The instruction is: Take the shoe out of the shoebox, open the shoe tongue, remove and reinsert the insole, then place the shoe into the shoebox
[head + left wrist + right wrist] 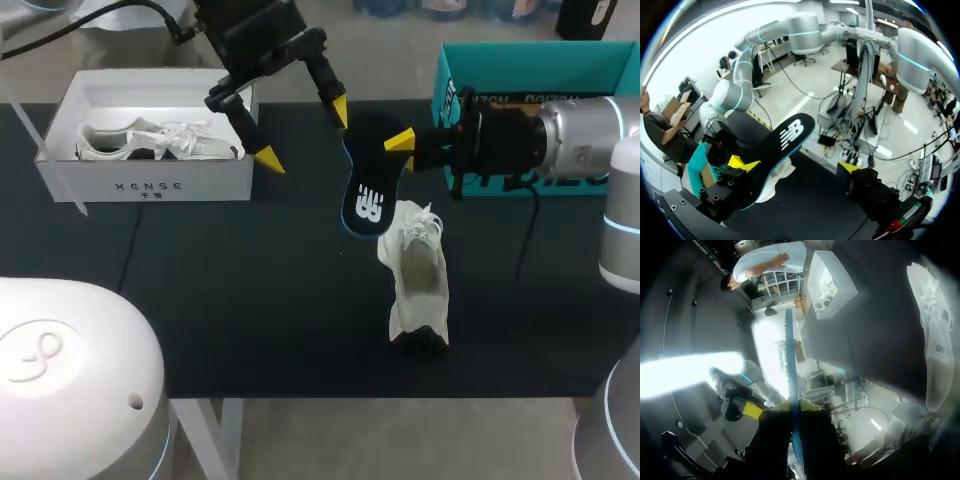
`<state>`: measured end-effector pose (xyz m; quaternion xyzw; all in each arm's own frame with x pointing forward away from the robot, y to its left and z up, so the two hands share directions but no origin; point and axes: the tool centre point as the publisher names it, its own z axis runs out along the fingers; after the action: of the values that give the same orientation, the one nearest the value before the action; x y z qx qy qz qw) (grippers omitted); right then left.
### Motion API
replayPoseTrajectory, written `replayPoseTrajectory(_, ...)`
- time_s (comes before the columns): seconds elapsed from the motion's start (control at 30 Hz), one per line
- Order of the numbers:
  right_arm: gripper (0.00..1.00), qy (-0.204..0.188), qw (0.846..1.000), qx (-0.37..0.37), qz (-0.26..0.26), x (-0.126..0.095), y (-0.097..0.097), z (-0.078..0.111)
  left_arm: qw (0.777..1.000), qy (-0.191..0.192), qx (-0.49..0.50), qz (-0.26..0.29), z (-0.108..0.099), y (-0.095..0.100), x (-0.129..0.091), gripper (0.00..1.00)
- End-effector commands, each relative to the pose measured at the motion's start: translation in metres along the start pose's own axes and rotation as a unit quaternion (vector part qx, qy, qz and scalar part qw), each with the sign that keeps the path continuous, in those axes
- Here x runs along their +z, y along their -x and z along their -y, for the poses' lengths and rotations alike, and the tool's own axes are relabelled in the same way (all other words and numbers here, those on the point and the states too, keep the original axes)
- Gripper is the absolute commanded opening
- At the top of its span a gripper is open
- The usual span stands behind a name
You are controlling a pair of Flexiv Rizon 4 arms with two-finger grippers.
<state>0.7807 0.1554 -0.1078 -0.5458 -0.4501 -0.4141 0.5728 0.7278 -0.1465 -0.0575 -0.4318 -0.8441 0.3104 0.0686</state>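
Right gripper [396,142] first: it's clamped onto the dark insole [367,190], both fingers pinching one end. In the right wrist view the right gripper [790,407] has the insole [791,365] edge-on between its fingers, showing as a thin blue line. The insole's logo end hangs just beside the laced end of the shoe [418,272], and it is out of the shoe. That white shoe sits on the black table [250,300], outside both boxes, with its mouth facing up.

Over to the left gripper [304,133]: its fingers are spread wide and gripping nothing, up near the insole's held end. In its own wrist view the left gripper [796,165] has the insole [782,142] passing close by one finger; I can't tell if they touch.

Now the boxes. The white shoebox [150,186], lid off, holds white footwear [150,142] with loose laces; whether that's one shoe or two I can't tell. The teal shoebox [530,62] stands open behind the right arm, and its contents are hidden.
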Motion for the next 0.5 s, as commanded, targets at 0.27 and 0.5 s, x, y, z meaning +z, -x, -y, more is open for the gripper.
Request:
replayPoseTrajectory(0.27, 0.00, 0.000, 1.000, 0.000, 0.001, 0.000, 0.000, -0.001, 0.991, 0.078, 0.107, -0.029, 0.004, 0.018, -0.032, 1.00)
replayPoseTrajectory(0.5, 0.00, 0.000, 1.000, 0.000, 0.001, 0.000, 0.000, -0.001, 0.957, 0.177, 0.206, -0.099, -0.004, 0.029, -0.049, 1.00)
